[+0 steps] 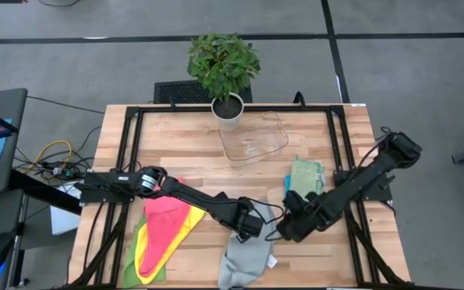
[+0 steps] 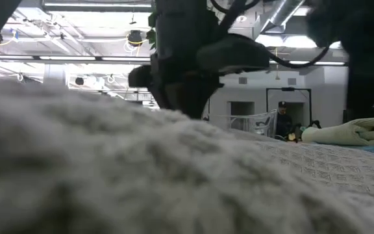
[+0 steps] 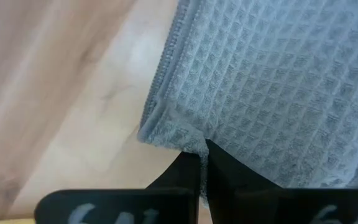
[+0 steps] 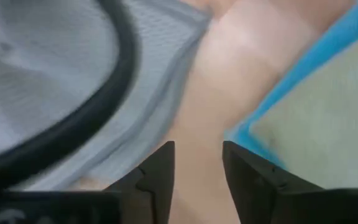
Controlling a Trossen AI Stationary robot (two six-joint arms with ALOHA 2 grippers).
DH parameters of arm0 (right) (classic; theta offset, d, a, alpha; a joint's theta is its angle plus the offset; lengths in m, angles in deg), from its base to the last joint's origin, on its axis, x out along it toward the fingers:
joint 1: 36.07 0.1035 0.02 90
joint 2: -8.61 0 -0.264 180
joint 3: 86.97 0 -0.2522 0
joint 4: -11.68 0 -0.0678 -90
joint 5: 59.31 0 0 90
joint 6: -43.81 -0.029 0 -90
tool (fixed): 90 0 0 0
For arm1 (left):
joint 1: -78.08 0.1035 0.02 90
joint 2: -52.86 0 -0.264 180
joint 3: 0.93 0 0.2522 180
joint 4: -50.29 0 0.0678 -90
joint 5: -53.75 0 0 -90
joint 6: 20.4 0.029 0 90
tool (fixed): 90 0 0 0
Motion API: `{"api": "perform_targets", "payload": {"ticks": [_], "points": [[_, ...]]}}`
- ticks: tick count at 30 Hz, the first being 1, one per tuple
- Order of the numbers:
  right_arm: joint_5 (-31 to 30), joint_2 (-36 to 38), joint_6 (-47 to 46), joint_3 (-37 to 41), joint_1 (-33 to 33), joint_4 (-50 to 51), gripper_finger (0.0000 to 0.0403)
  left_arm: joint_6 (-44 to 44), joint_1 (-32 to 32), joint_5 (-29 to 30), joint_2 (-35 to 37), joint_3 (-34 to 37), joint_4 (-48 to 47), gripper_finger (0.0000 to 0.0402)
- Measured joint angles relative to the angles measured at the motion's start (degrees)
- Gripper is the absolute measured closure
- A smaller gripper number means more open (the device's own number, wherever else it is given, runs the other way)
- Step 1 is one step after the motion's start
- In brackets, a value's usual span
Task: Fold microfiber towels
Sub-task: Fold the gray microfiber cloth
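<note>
Grey towel lies rumpled at the table's front edge, its corner pinched in the left gripper. Right gripper hovers just beside it, jaws spread, holding nothing.

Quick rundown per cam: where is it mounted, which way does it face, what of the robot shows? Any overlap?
High: overhead, straight down; both arms, table, grey towel.
Low: table height, level across the grey towel into the room; dark arm parts above.
Left wrist: down on the grey towel's edge, left gripper shut on it.
Right wrist: down on wood; right gripper open.
Shared: grey towel in all four.
</note>
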Motion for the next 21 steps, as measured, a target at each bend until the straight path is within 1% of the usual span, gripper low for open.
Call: {"api": "perform_targets", "payload": {"ticks": [3, 6, 9, 13, 14, 19, 21], "points": [[-0.12, -1.89, 4.79, 0.09, -3.21, -1.30, 0.0225, -0.99, -0.19, 1.25, 0.83, -0.02, -2.35, 0.0401], [-0.30, -4.71, 11.36, 0.06, -6.00, -6.51, 0.0204, -1.86, -0.41, 2.95, 2.00, -0.02, -4.73, 0.0401], [0.23, -7.09, 16.71, 0.09, -9.49, -8.43, 0.0192, -2.20, -0.44, 3.48, 2.65, -0.02, -4.71, 0.0401], [0.39, -9.54, 23.85, 0.17, -13.93, -12.96, 0.0186, -2.74, -0.44, 3.69, 2.69, -0.02, -3.73, 0.0401], [0.68, -10.03, 25.04, 0.14, -14.74, -14.78, 0.0186, -2.95, -0.41, 4.08, 2.75, -0.02, -4.03, 0.0401], [2.80, -12.39, 30.37, 0.09, -18.42, -16.03, 0.0188, -3.47, -0.55, 4.57, 2.79, -0.02, -4.51, 0.0401], [3.56, -13.56, 31.82, 0.09, -19.32, -18.37, 0.0188, -3.81, -0.59, 4.64, 2.79, -0.07, -4.25, 0.0401]]}}
